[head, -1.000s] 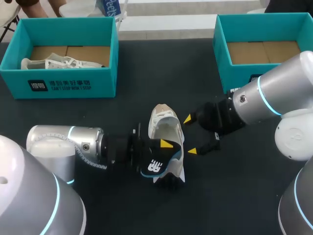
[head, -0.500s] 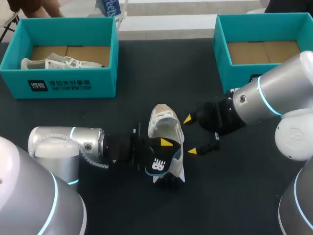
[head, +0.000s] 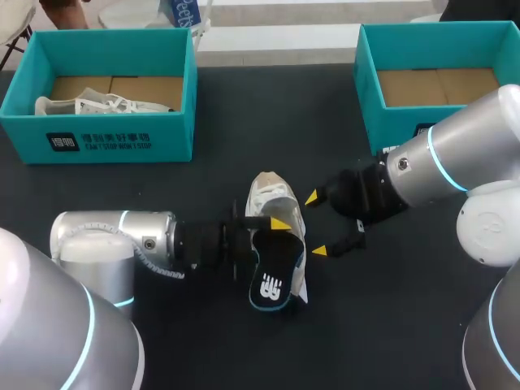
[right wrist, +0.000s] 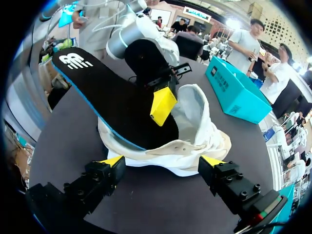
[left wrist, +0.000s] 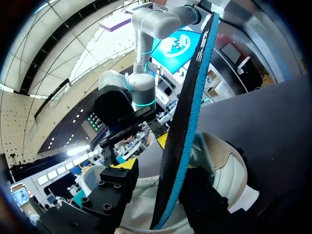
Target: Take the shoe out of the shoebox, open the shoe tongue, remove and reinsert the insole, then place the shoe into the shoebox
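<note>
Insole [head: 272, 276] is sticking partway out of the white shoe [head: 272, 199], which is lying mid-way across the table [head: 244, 122]; the left gripper [head: 272, 231] is pinching the insole between its fingers. The right gripper [head: 315, 224] is hovering just beside the shoe, jaws wide. Farther back, a teal shoebox [head: 122, 138] and a second shoebox [head: 370, 89] are sitting well apart.

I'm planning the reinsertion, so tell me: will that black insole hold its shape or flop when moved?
Probably bendy yet springy: the insole sticks out of the shoe from the left hand without drooping. Likely light, being thin edge-on in the left wrist view. It may flex when pushed in.
</note>
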`<state>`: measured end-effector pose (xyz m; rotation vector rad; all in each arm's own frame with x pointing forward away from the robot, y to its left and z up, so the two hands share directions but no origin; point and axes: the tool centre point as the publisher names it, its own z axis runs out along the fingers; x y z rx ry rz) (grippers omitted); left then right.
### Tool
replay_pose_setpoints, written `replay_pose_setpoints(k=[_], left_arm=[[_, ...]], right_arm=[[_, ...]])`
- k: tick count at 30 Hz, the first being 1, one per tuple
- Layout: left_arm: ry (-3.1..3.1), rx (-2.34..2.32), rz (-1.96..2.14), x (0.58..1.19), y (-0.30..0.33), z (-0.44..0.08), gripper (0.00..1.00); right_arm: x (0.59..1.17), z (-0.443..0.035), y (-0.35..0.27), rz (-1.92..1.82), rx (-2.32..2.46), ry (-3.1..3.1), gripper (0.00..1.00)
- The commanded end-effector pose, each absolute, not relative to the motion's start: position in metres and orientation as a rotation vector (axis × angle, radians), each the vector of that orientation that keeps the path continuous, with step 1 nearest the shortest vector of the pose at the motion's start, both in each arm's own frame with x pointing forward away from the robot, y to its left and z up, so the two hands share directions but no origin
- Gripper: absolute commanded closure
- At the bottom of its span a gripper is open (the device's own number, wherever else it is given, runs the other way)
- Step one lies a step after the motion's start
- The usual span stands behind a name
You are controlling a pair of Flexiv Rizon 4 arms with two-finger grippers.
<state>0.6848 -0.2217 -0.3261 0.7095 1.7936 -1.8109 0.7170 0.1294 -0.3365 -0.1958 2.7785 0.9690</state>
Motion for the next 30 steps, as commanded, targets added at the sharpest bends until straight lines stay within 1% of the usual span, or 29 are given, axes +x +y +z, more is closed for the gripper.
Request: replay_pose_setpoints(k=[1, 8, 10, 18, 30], left_arm=[[1.789, 0.704, -1.811, 0.684, -0.222, -0.324, 0.55], [1.779, 0.705, -1.82, 0.681, -0.219, -0.315, 0.57], [1.789, 0.696, -1.83, 0.68, -0.218, -0.312, 0.6], [1.804, 0.716, -1.812, 0.671, -0.213, -0.307, 0.56], [1.813, 0.685, -1.797, 0.655, -0.199, -0.3, 0.58]], right_arm=[[0.716, -0.338, 0.13, 0.971, -0.197, 2.775, 0.0], [0.716, -0.338, 0.13, 0.971, -0.197, 2.775, 0.0], [0.716, -0.338, 0.13, 0.971, -0.197, 2.775, 0.0], [0.716, -0.338, 0.13, 0.971, -0.197, 2.775, 0.0], [0.716, -0.338, 0.13, 0.971, -0.197, 2.775, 0.0]])
